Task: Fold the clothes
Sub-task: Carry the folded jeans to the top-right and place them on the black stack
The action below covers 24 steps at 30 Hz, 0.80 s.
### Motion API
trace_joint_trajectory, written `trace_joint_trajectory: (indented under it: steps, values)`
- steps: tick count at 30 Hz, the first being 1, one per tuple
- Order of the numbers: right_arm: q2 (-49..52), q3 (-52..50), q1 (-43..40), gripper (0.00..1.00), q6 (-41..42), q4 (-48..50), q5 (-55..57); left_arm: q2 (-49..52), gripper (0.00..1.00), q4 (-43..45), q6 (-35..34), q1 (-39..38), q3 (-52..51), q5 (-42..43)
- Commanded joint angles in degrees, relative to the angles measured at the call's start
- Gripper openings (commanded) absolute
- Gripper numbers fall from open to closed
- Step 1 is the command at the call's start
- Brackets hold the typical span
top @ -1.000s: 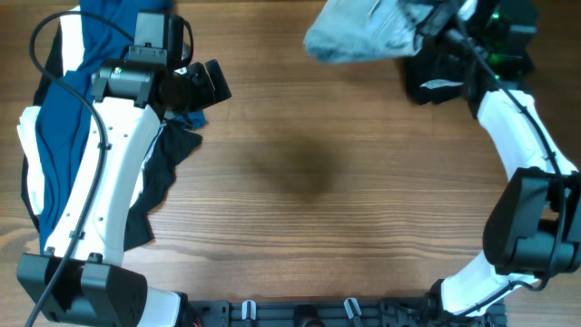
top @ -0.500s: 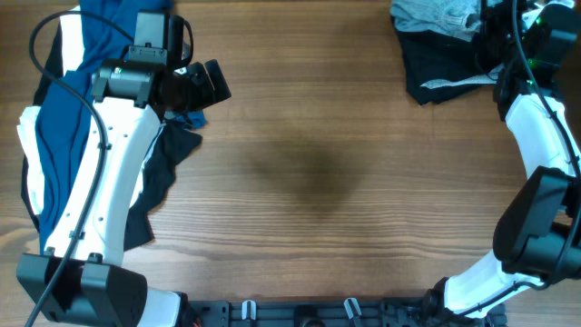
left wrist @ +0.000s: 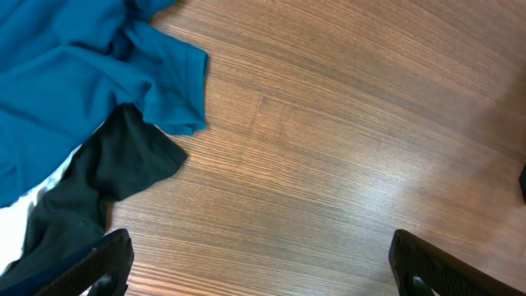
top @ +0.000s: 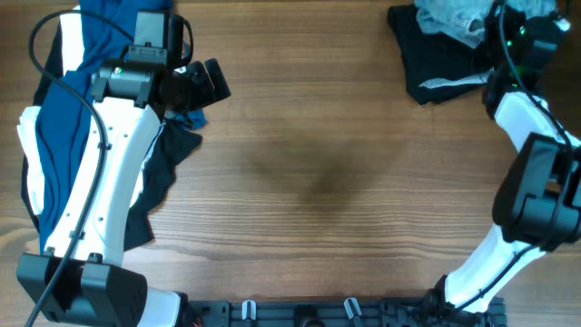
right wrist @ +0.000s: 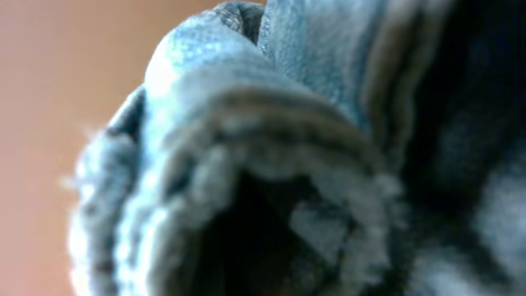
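Pale denim shorts (top: 447,16) lie bunched at the table's far right edge, on top of a black garment (top: 436,68). My right gripper (top: 483,22) is at their right side, shut on them. In the right wrist view the frayed denim (right wrist: 246,148) fills the frame, blurred, and hides the fingers. My left gripper (top: 221,82) hangs open over bare wood (left wrist: 329,148), with nothing between its fingers (left wrist: 99,263). A deep-blue garment (left wrist: 74,74) and a black one (left wrist: 107,181) lie to its left.
A pile of deep-blue (top: 64,136), black (top: 168,173) and white (top: 27,182) garments lies under and beside the left arm along the table's left side. The right arm's white link (top: 522,118) runs down the right edge.
My right gripper has carried the denim shorts from the far middle of the table to the right, onto the black garment. The left arm has not moved.
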Motion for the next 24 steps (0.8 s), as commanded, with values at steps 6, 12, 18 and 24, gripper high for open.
trace_joint_trajectory:
  steps: [6, 12, 18, 24]
  values:
    - [1.3, 1.5, -0.6, 0.69, -2.6, -9.5, -0.9, -0.1, 1.00, 1.0, 1.1, 0.0, 0.6, -0.8]
    - [-3.3, 1.5, -3.1, 0.91, -12.5, -21.7, -6.8, -0.1, 1.00, 2.1, 1.1, 0.0, 0.6, -0.7]
    - [-16.2, 1.5, -5.8, 0.95, -24.2, -38.6, -10.9, -0.1, 1.00, 2.1, 1.1, -0.1, 0.6, -0.1]
    - [-26.4, 1.5, -6.2, 1.00, -41.3, -43.8, -10.9, -0.1, 1.00, 2.1, 1.1, -0.1, 0.6, -0.1]
